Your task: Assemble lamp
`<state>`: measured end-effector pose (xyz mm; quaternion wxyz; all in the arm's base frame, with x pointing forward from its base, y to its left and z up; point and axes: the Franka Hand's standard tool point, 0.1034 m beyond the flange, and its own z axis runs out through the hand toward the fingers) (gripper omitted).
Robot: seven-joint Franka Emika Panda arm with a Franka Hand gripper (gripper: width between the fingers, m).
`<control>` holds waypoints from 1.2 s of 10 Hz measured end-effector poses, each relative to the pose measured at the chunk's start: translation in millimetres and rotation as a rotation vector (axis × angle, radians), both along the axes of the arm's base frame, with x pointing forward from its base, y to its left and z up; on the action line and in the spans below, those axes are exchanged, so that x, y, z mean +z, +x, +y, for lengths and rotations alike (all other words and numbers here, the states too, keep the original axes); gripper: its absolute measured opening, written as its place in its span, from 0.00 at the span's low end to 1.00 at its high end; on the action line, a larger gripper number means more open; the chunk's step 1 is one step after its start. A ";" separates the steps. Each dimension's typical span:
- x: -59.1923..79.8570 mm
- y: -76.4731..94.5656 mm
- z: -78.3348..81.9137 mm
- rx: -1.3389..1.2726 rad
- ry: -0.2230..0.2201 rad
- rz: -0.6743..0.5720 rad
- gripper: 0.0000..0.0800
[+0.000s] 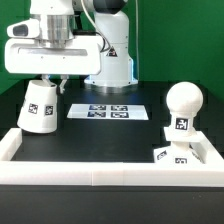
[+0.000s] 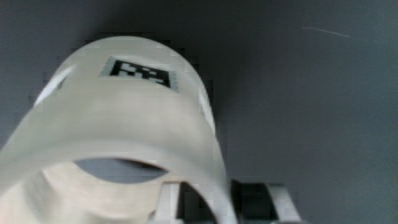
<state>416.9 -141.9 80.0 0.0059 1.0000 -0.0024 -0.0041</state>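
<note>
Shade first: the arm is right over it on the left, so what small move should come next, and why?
Probably keep the jaws closed and move toward the bulb. The gripper sits right at the top of the shade, and the wrist view shows a finger at its rim. I cannot tell whether the grip is already firm. The bulb already stands on the base, waiting for the shade.

White arm [image 1: 108, 35] — black joints, boxy white gripper [image 1: 52, 80] (grey fingers).

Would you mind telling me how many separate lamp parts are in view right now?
3. The shade is at the exterior view's left under the gripper; the bulb stands upright on the base at the right corner. Nothing appears hidden.
</note>
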 end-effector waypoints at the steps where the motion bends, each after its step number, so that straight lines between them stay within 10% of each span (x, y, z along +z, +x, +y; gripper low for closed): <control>1: 0.2 0.5 2.1 0.002 0.001 0.001 0.06; 5: 33.9 16.1 48.1 -0.037 0.045 0.009 0.06; 10: 89.2 84.1 110.8 -0.190 0.106 -0.013 0.06; 12: 83.0 81.6 106.0 -0.171 0.101 -0.021 0.06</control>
